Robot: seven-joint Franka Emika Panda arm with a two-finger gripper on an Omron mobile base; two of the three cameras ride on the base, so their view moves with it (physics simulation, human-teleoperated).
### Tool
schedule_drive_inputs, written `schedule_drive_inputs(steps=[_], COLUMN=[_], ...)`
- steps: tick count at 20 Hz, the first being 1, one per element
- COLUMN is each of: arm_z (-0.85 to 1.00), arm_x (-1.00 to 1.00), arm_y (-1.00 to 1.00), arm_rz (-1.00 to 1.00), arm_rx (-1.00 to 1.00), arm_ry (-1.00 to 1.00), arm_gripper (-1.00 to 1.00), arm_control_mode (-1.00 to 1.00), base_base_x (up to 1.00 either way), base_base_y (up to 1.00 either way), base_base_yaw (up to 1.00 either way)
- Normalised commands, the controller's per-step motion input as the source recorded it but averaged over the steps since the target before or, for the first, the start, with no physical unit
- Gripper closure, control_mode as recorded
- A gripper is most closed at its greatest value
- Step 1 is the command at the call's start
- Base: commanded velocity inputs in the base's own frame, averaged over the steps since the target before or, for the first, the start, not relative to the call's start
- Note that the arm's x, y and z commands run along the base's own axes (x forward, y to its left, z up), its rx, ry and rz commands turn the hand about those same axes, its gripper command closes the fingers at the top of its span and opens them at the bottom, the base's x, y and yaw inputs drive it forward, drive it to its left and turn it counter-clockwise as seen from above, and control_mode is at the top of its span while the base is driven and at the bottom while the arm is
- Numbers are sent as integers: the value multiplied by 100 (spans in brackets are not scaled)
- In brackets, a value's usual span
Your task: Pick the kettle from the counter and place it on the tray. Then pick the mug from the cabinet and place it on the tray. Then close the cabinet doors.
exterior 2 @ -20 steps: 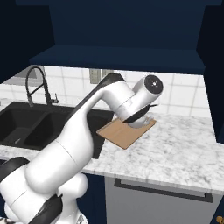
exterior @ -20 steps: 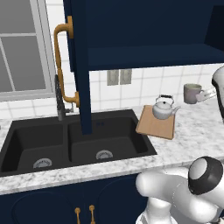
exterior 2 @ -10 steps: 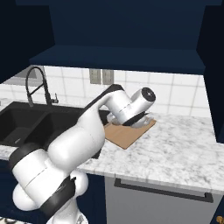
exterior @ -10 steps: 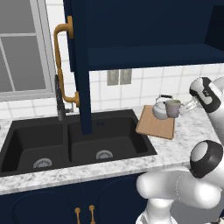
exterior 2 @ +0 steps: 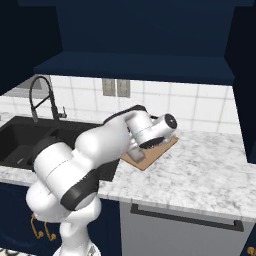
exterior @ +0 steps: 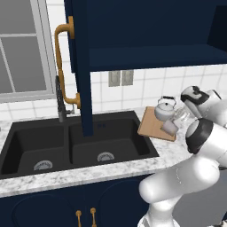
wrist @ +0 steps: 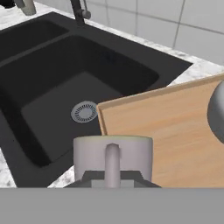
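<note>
Two base cameras behind the arm, one hand camera close in.
Left and right base views look forward and down, sharing the sink and tray; the hand view sits near above the tray, facing the sink.

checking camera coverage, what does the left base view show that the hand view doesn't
Left base view alone: the open cabinet door with its long brass handle, the window, the wall outlet and the whole kettle standing on the tray.

Hand view alone: the mug up close with its handle facing the camera, held in the shut tool low over the tray's near corner, and the sink drain beyond it.

Both: the black sink, the tray, the mug, the marble counter.
</note>
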Motion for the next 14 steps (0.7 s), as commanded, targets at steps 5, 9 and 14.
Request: schedule_drive_inputs(steps=[5,9,14], arm_z=[-20,-1,0], arm_x=[21,12,8], arm_y=[0,0,3], arm_rz=[1,3,1], arm_rx=[8,29,31], arm_ry=[-7,-7,-15], arm_gripper=[100,100,100], arm_control_mode=[-100,-100,-100], base_base_x=[0,0,0], base_base_y=[0,0,0], base_base_yaw=[0,0,0])
